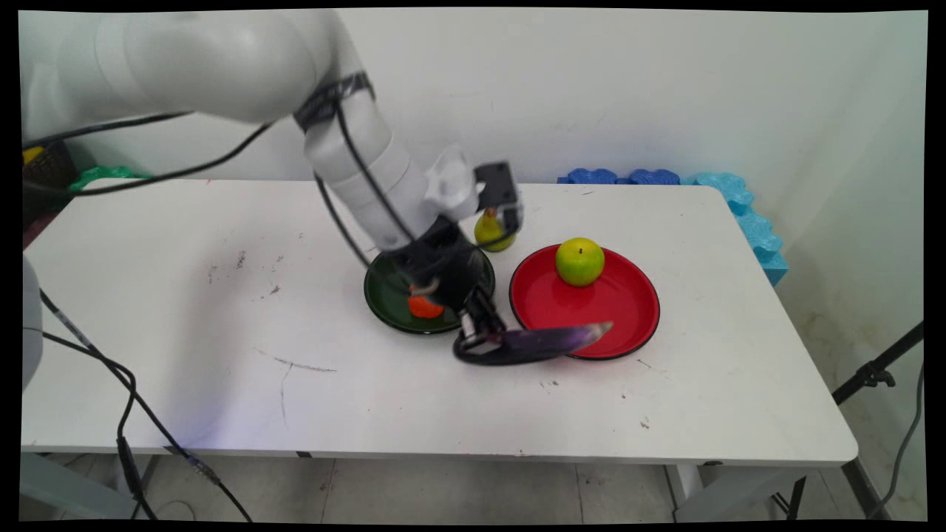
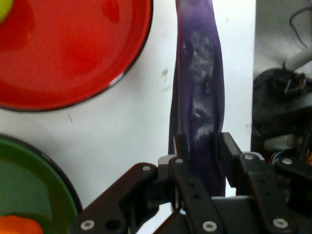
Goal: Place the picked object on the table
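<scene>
Gripper (image 1: 477, 334) is held well above the table (image 1: 185, 310), just in front of the green plate (image 1: 384, 303) and left of the red plate (image 1: 628, 310); you can see in the hand view that its two fingers (image 2: 181, 148) are clamped on a long dark purple eggplant (image 2: 200, 97), one finger pressed to each side of it. From the main view, the eggplant (image 1: 547, 341) runs out to the right of the gripper, roughly level, with its far tip lying over the front rim of the red plate. The tip is clear of the rim. In the hand view the eggplant stretches away from the fingers toward the top edge, with the red plate (image 2: 97, 92) at upper left and the green plate (image 2: 48, 165) at lower left. An orange item (image 1: 425, 307) lies on the green plate, partly hidden by the arm; its kind is not clear. A green apple (image 1: 580, 261) stands upright on the back part of the red plate. A small yellow-green pear (image 1: 491, 230) stands on the table just behind the two plates, partly covered by the wrist. Blue foam pieces (image 1: 665, 179) line the wall at the table's far right corner.
</scene>
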Motion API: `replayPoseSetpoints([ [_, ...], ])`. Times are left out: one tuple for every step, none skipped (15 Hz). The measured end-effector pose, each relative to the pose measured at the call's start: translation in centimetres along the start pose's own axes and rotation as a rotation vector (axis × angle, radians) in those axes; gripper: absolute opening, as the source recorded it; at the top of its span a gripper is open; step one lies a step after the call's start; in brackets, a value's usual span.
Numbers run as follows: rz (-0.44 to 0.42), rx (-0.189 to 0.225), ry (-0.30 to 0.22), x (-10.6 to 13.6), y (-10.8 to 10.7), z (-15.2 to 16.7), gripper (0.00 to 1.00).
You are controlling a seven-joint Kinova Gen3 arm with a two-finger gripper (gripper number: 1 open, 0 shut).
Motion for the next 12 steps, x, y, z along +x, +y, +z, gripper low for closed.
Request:
replayPoseSetpoints([
  [0.005, 0.000, -0.010, -0.9, 0.0, 0.9, 0.00],
  [0.009, 0.000, -0.015, -1.4, 0.0, 1.4, 0.00],
  [0.015, 0.000, -0.018, -1.8, -0.1, 2.0, 0.00],
  [0.021, -0.001, -0.022, -2.2, -0.1, 2.7, 0.00],
  [0.024, -0.002, -0.023, -2.5, -0.2, 3.2, 0.00],
  [0.026, -0.003, -0.025, -2.8, -0.3, 3.7, 0.00],
  [0.028, -0.004, -0.026, -3.0, -0.3, 4.2, 0.00],
  [0.029, -0.006, -0.028, -3.3, -0.4, 4.8, 0.00],
  [0.029, -0.008, -0.030, -3.7, -0.5, 5.3, 0.00],
  [0.029, -0.009, -0.033, -4.0, -0.5, 5.9, 0.00],
  [0.028, -0.010, -0.035, -4.2, -0.6, 6.3, 0.00],
  [0.026, -0.013, -0.037, -4.5, -0.6, 6.7, 0.00],
])
